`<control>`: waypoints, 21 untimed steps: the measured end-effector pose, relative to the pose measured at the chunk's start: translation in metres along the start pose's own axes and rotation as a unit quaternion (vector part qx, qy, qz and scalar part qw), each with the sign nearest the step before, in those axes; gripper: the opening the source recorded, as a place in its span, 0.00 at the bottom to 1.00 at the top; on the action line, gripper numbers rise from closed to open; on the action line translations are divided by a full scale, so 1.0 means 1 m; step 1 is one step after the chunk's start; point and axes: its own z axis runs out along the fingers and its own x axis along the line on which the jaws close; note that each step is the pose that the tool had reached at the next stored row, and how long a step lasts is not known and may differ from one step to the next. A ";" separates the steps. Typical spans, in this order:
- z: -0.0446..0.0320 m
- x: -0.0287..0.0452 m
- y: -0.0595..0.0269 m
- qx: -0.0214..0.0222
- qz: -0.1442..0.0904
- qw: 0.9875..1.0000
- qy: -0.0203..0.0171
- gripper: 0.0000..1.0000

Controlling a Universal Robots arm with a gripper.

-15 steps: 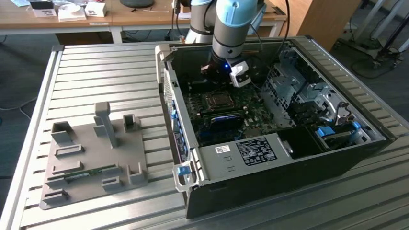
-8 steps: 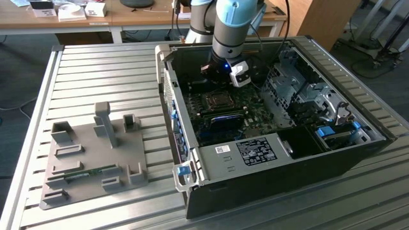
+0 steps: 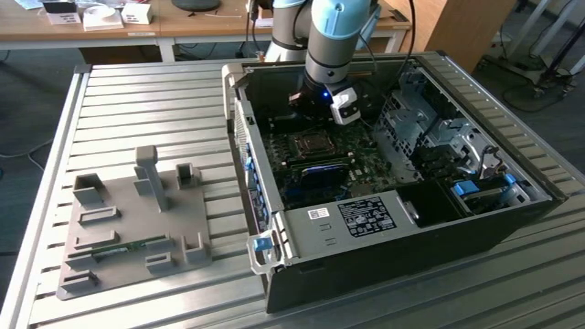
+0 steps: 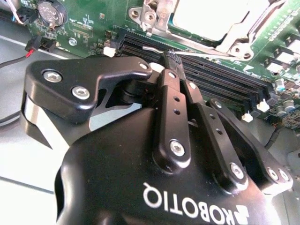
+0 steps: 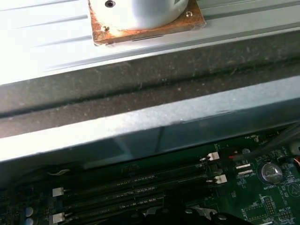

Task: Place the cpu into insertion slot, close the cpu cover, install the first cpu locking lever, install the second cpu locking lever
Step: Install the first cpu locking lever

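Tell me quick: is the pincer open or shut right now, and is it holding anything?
Pincer: shut, fingers pressed together with nothing visible between them, tips just above the black memory slots beside the CPU socket.

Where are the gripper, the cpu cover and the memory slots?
gripper [image 4: 169, 57]: second wrist view, at the meeting fingertips.
cpu cover [image 4: 225, 40]: second wrist view, on the silver frame's edge.
memory slots [image 5: 140, 180]: first wrist view, on one long black slot.
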 end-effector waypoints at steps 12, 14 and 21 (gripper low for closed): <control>0.0059 0.0004 -0.0019 0.009 -0.001 1.000 -0.002 0.11; 0.0065 0.0004 -0.0021 0.014 -0.002 1.000 -0.003 0.11; 0.0072 0.0006 -0.0019 0.022 -0.003 1.000 -0.005 0.11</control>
